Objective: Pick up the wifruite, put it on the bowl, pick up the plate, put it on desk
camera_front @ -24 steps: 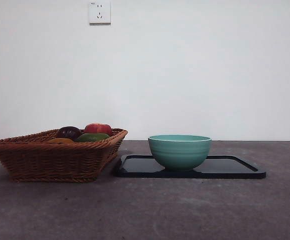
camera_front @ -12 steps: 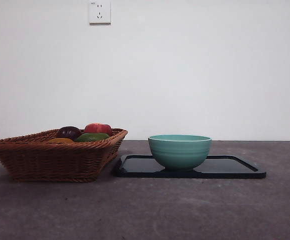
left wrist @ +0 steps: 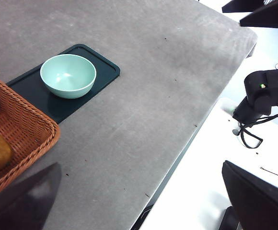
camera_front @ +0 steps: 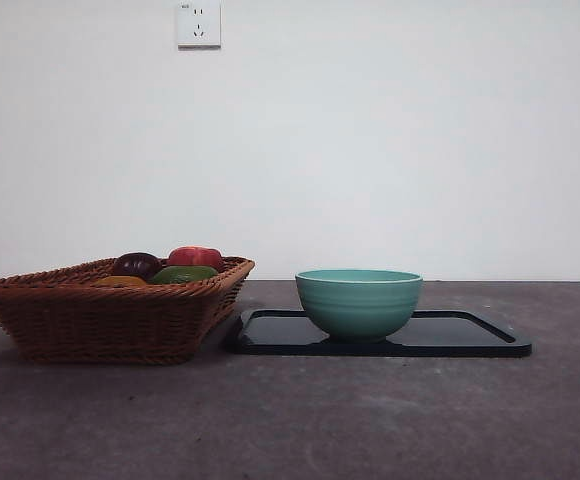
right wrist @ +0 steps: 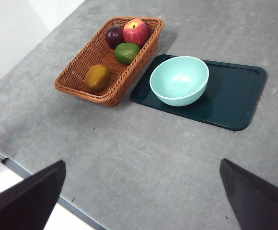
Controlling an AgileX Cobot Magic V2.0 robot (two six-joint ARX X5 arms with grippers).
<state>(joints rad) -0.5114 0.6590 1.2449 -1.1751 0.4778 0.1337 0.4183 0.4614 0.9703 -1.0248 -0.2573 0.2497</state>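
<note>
The desk (right wrist: 144, 163) carries a tray (right wrist: 235, 96) holding the bowl (right wrist: 179, 80), beside a basket (right wrist: 81, 62). The fruit (right wrist: 97, 77) lies in the basket's near end, long axis along it, half hidden from the front. Both grippers, left gripper (left wrist: 139, 201) and right gripper (right wrist: 141, 201), hang spread and empty.

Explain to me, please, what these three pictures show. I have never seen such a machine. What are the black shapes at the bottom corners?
This is a robot with two arms at a table. One camera looks level across the desk; the other two sit on the arms' wrists and look down. The black shapes are each arm's end effector: the left end effector and the right end effector, both open and holding nothing, high above the table. On the desk stands a wicker basket with four fruits: the orange-brown wifruite, a green one, a dark purple one and a red apple. Beside it, a mint-teal bowl, empty, stands on a dark tray.
</note>
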